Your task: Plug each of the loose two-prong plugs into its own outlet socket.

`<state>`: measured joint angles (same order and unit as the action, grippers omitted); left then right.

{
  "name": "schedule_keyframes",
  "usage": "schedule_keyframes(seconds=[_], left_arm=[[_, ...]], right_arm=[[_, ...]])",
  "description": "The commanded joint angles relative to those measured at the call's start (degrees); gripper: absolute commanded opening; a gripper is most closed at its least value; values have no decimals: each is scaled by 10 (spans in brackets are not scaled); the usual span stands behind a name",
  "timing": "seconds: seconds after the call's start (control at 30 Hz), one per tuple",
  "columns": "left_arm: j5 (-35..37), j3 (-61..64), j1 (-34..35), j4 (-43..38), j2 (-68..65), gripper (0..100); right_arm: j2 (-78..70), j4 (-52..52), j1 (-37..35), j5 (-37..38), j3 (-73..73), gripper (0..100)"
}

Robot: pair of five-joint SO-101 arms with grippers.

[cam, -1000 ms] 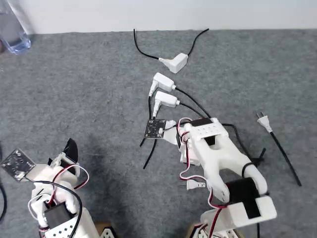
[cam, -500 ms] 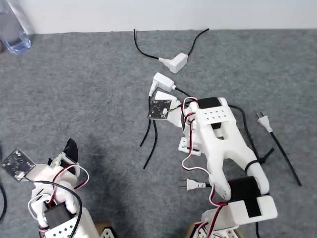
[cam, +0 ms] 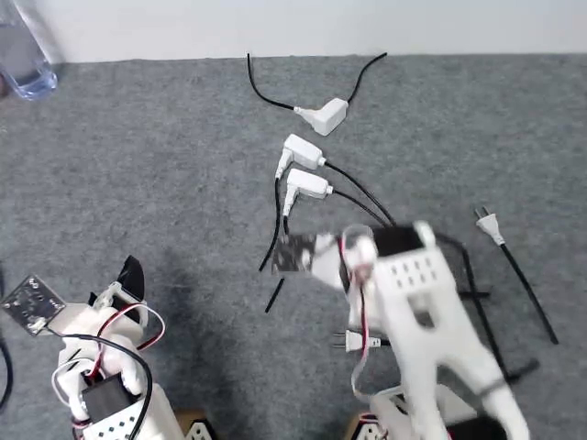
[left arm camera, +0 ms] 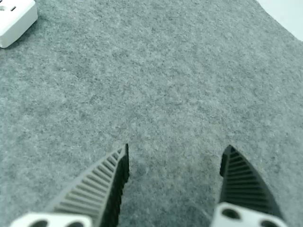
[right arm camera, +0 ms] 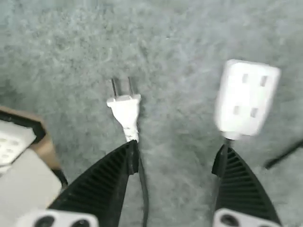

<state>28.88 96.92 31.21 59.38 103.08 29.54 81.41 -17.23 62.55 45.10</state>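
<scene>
The left gripper [left arm camera: 174, 158] is hanging with its jaws spread and nothing between them over the grey carpet [left arm camera: 189, 71], with a corner socket [left arm camera: 14, 19] lying well apart from it. The right gripper [right arm camera: 179, 153] is also gaping and grasping nothing, pointing at a two-prong plug [right arm camera: 124, 108] lying just beyond 1 fingertip and a white socket block [right arm camera: 246, 97] beyond the other. In the high view, 3 sockets are lying apart: far socket [cam: 325, 115], middle socket [cam: 304, 151], near socket [cam: 308, 186], while a black-corded plug [cam: 487, 223] is lying off to the right.
</scene>
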Motion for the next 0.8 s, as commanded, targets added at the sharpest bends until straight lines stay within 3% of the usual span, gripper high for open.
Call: schedule_keyframes(seconds=[0.0, 0.23, 0.5, 0.67, 0.77], left_arm=[[-5, -4, -4, 4, 2, 297], [-5, -4, -4, 4, 2, 297], [-5, -4, -4, 4, 2, 297], [-5, -4, -4, 4, 2, 297], [-5, -4, -3, 4, 2, 297]], right_arm=[[124, -69, -9, 25, 135, 258], [260, -96, -9, 113, 268, 258], [265, -110, -11, 115, 288, 258], [265, -123, -68, 105, 302, 258], [265, -141, -93, 62, 308, 258]])
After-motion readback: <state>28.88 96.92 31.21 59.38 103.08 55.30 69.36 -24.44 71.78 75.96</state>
